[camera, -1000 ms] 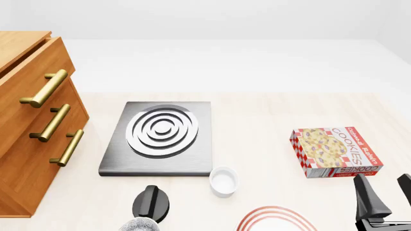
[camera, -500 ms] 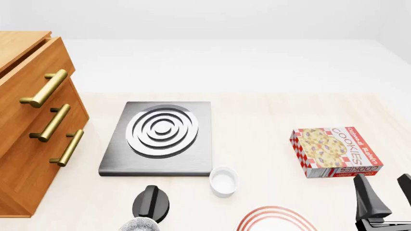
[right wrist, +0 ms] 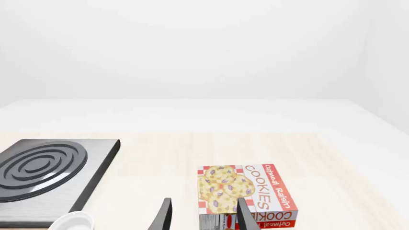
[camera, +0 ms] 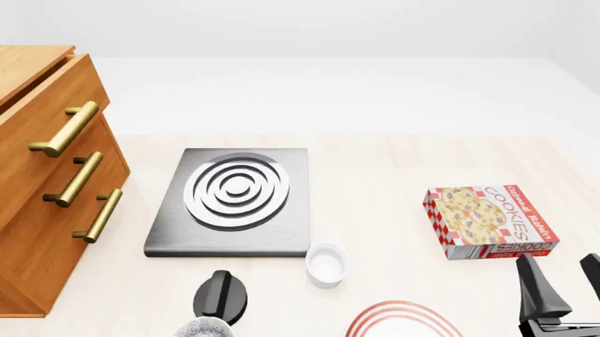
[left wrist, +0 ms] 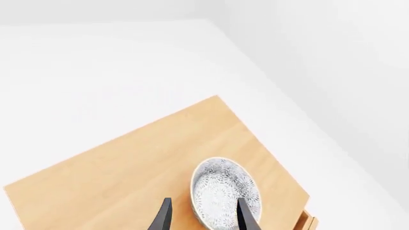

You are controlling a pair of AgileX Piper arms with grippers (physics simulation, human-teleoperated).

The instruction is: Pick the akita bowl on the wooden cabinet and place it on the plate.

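Approach step: my left gripper (left wrist: 203, 218), fingers apart and empty, straddled bowl (left wrist: 225, 192) rim on cabinet (left wrist: 128, 167). Next: descend, clamp rim.

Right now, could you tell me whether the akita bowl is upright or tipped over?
Upright: the akita bowl sits on the wooden cabinet top, its patterned inside facing up, empty.

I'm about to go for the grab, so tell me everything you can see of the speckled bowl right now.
The bowl shows only in the left wrist view. It is round and deep, glossy grey-white with fine dark speckled patterning inside. It sits upright on the flat top of the wooden cabinet, near one corner, with nothing else on that top. The left gripper is open, one finger over the bowl's inside and the other outside its rim; contact can't be judged.
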